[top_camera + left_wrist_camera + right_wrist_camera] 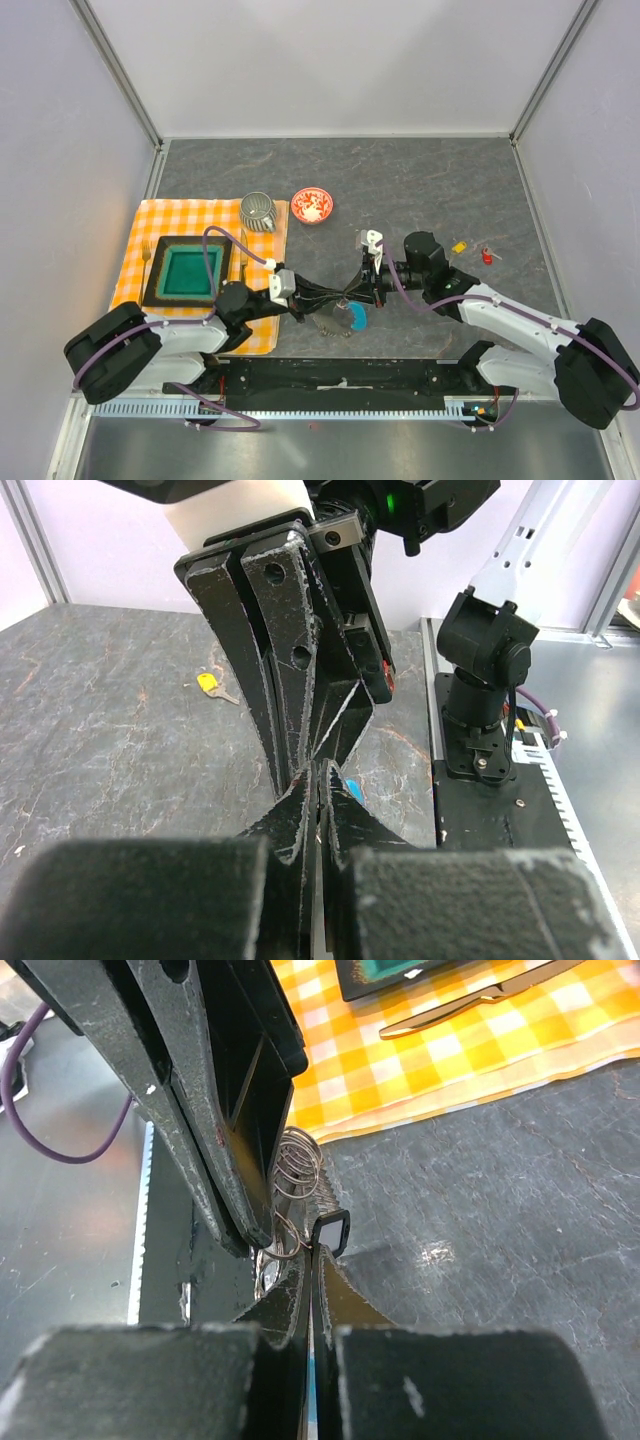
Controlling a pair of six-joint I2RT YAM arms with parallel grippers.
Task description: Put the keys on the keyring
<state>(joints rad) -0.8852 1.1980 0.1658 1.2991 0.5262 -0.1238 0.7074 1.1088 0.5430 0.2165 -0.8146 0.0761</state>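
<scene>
Table (400, 180): grey stone-look top, pale walls around.
Left arm: stretched low to the right, left gripper (318, 780) closed beside the keyring (330, 322) loops.
Right arm: reaching left, right gripper (312, 1260) closed at the keyring.
Tips: meeting nose to nose over the keyring.
Loose keys: yellow key (459, 246) and red key (487, 256) lie right.

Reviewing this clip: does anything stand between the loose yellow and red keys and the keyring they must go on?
Only the right arm, whose wrist hangs over the table between the yellow key, the red key and the keyring. In the top view no other object lies on that stretch of table.
</scene>
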